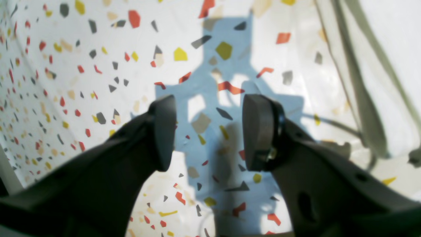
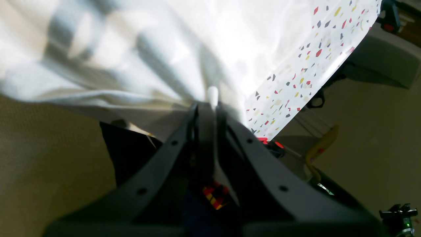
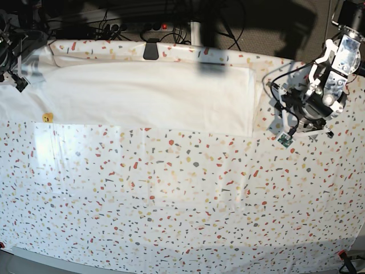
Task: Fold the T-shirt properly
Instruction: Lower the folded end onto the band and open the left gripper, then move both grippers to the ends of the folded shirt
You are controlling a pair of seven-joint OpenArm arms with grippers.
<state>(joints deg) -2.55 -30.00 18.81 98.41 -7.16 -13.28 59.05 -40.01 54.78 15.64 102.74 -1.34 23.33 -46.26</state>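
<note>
The white T-shirt [image 3: 142, 94] lies in a long flat band across the far part of the table, plain side up, with a small yellow bit of print [image 3: 47, 117] at its lower left edge. My right gripper [image 3: 20, 71] is at the shirt's left end, beyond the table edge. In the right wrist view it [image 2: 207, 107] is shut on a pinch of the white cloth [image 2: 148, 49]. My left gripper [image 3: 285, 123] hovers just right of the shirt's right end. In the left wrist view it [image 1: 210, 131] is open and empty over the speckled cover, with the shirt's edge [image 1: 378, 82] beside it.
The speckled table cover [image 3: 182, 194] spans the whole table. A black clamp [image 3: 151, 51] sits at the back edge, with cables behind it. A red clamp [image 3: 342, 254] is at the front right corner. Floor [image 2: 49, 158] shows below my right gripper.
</note>
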